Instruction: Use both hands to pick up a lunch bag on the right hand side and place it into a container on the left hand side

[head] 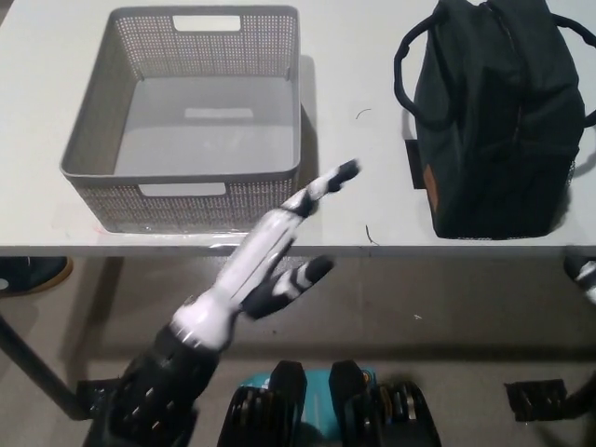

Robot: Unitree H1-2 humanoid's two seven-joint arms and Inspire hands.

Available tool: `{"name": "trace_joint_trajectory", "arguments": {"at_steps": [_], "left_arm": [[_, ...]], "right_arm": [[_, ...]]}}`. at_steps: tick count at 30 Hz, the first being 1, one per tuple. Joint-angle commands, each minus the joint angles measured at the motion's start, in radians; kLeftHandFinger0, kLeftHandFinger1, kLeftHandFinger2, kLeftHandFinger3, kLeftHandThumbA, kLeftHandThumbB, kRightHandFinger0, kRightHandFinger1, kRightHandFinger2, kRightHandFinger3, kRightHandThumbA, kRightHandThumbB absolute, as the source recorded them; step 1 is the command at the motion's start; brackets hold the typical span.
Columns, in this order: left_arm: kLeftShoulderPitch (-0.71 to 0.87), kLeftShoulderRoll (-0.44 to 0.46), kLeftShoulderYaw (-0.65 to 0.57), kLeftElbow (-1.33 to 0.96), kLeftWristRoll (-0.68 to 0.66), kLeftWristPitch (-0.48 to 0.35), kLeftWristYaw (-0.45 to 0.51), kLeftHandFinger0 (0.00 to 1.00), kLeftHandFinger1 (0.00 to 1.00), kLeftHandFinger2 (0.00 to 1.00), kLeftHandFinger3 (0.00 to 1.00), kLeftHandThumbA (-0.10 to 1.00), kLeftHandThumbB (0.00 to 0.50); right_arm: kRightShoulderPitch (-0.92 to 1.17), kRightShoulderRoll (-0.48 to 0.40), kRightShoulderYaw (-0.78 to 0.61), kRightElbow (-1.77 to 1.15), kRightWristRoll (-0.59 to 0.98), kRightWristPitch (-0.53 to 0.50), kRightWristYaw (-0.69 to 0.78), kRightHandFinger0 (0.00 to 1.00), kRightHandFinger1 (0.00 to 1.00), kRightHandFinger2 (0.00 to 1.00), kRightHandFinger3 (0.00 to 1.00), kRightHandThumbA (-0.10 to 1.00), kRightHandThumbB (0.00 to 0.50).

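Lunch bag (494, 121): upright, long axis running away from the robot; right of, apart from the left hand (270, 251)
Left hand: fingers spread, empty
Right hand (585, 277): state unclear

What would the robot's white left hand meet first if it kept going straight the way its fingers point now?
Probably the lunch bag. The left hand is open and points up-right across bare table, past the grey container. Height is unclear, so it could pass above.

Head camera, steeply down over table (354, 140)
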Motion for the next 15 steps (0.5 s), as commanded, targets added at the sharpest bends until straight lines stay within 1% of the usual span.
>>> {"name": "trace_joint_trajectory", "arguments": {"at_steps": [1,2,6,7,9,11,12,13,14,15], "left_arm": [[-0.116,-0.042,-0.016,0.056,0.100,0.049,0.017,1.00,1.00,1.00,1.00,1.00,0.261],[-0.126,-0.045,-0.017,0.065,0.108,0.047,0.019,1.00,1.00,1.00,1.00,1.00,0.261],[-0.212,-0.064,-0.019,0.131,0.144,0.048,0.029,1.00,1.00,1.00,1.00,1.00,0.248],[-0.243,-0.067,-0.018,0.140,0.160,0.072,0.027,1.00,1.00,1.00,1.00,1.00,0.237],[-0.289,-0.074,-0.004,0.170,0.149,0.089,0.028,1.00,1.00,1.00,1.00,1.00,0.216],[-0.317,-0.081,0.010,0.200,0.127,0.092,0.033,1.00,1.00,1.00,1.00,1.00,0.221],[-0.335,-0.090,0.024,0.220,0.101,0.101,0.033,1.00,1.00,1.00,1.00,1.00,0.244],[-0.347,-0.096,0.033,0.231,0.082,0.110,0.033,1.00,1.00,1.00,1.00,1.00,0.246],[-0.359,-0.105,0.045,0.241,0.065,0.124,0.033,1.00,1.00,1.00,1.00,1.00,0.253],[-0.368,-0.114,0.056,0.254,0.051,0.129,0.036,1.00,1.00,1.00,1.00,1.00,0.246]], "right_arm": [[-0.095,-0.048,-0.061,0.005,0.069,0.055,-0.040,1.00,1.00,1.00,1.00,1.00,0.084],[-0.101,-0.050,-0.065,0.006,0.071,0.060,-0.041,1.00,1.00,1.00,1.00,1.00,0.084],[-0.149,-0.076,-0.098,0.038,0.078,0.073,-0.050,1.00,1.00,1.00,1.00,0.99,0.119],[-0.161,-0.084,-0.108,0.052,0.087,0.075,-0.049,1.00,1.00,1.00,1.00,1.00,0.122],[-0.184,-0.094,-0.116,0.061,0.093,0.089,-0.050,1.00,1.00,1.00,1.00,1.00,0.127],[-0.199,-0.097,-0.116,0.064,0.095,0.096,-0.050,1.00,1.00,1.00,1.00,0.99,0.122],[-0.209,-0.105,-0.115,0.068,0.102,0.103,-0.043,1.00,1.00,1.00,1.00,0.96,0.125],[-0.215,-0.111,-0.115,0.072,0.107,0.108,-0.039,1.00,1.00,1.00,1.00,0.96,0.125],[-0.225,-0.117,-0.115,0.079,0.107,0.112,-0.036,1.00,1.00,1.00,1.00,0.96,0.146],[-0.232,-0.122,-0.115,0.085,0.108,0.118,-0.035,1.00,1.00,1.00,1.00,0.96,0.160]]}}
